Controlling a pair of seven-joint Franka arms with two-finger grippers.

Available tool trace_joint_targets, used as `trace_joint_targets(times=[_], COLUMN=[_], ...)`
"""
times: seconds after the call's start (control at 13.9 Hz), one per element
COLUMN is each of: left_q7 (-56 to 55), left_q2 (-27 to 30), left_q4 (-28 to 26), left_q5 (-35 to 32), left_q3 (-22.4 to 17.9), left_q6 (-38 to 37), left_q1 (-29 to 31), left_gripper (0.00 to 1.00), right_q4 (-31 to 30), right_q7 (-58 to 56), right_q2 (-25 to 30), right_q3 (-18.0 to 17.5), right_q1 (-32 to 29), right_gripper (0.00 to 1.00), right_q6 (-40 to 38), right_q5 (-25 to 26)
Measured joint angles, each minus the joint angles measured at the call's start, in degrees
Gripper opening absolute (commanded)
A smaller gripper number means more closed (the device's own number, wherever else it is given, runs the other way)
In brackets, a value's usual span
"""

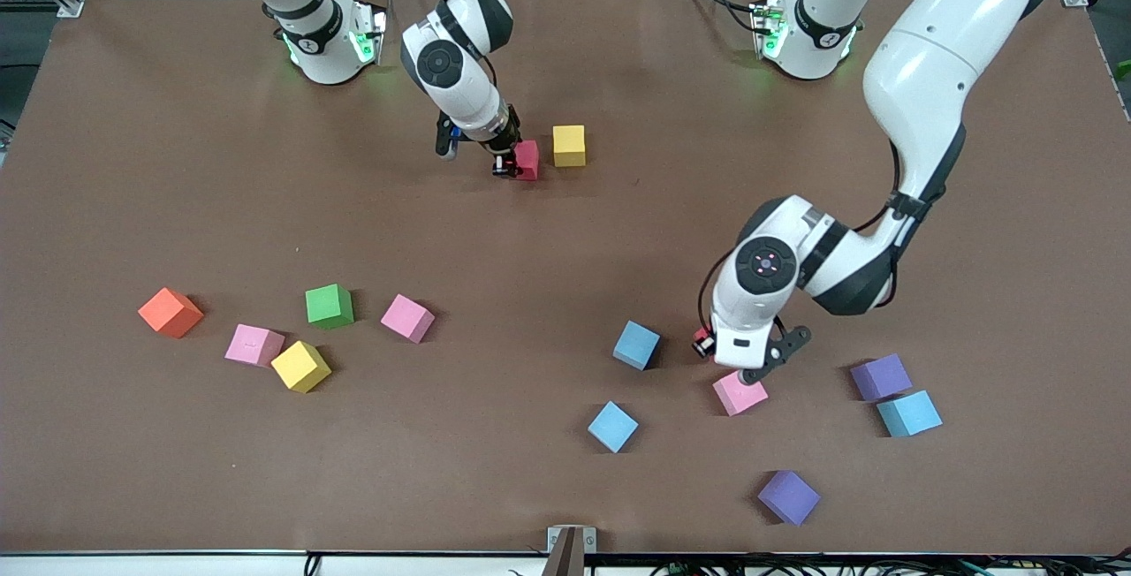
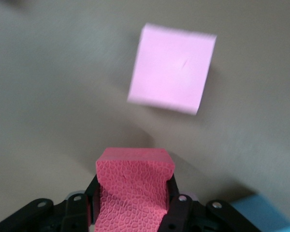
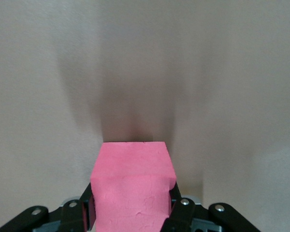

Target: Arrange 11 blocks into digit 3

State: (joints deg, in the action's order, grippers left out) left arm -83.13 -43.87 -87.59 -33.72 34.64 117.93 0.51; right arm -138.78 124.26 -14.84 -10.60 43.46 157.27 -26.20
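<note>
Pinching a red block point(image 1: 528, 159) in the right gripper point(image 1: 512, 166), low at the table, just beside a yellow block point(image 1: 569, 145) sitting flat. Squeezing a second red block point(image 2: 134, 186), dented at the sides, in the left gripper point(image 1: 704, 344), near a pink block point(image 1: 740, 393).

Lying loose and flat nearer the front camera, toward the right arm's end:
- an orange block point(image 1: 170, 312)
- a green block point(image 1: 330, 306)
- a second pink block point(image 1: 407, 318)
- a third pink block point(image 1: 254, 345), just beside a second yellow block point(image 1: 301, 366)

Lying around the middle:
- a light blue block point(image 1: 637, 345)
- a second light blue block point(image 1: 612, 427)

Lying toward the left arm's end:
- a purple block point(image 1: 881, 377), just beside a third light blue block point(image 1: 909, 413)
- a second purple block point(image 1: 788, 497), nearest the camera
</note>
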Motion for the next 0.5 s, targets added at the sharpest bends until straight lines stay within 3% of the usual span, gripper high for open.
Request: trace_joint_targets(times=[0.22,0.5], left_q7=[-12.8,-37.9], left_q2=[1.2,1.1], left_q4=[-0.2,-4.2], left_q5=[0.0,0.5], left_q3=[4.9,8.8], left_q6=[-10.1,-15.0], left_q1=[-0.9,-2.0], left_gripper=[0.21,0.2], right_q4=[0.0,0.0], right_q7=[1.4,2.5], right_q2=[0.0,-0.2], right_q3=[0.0,0.0], right_q1=[1.1,1.7], right_gripper=[0.0,0.0], right_q6=[0.0,0.0], right_q5=[0.0,0.0])
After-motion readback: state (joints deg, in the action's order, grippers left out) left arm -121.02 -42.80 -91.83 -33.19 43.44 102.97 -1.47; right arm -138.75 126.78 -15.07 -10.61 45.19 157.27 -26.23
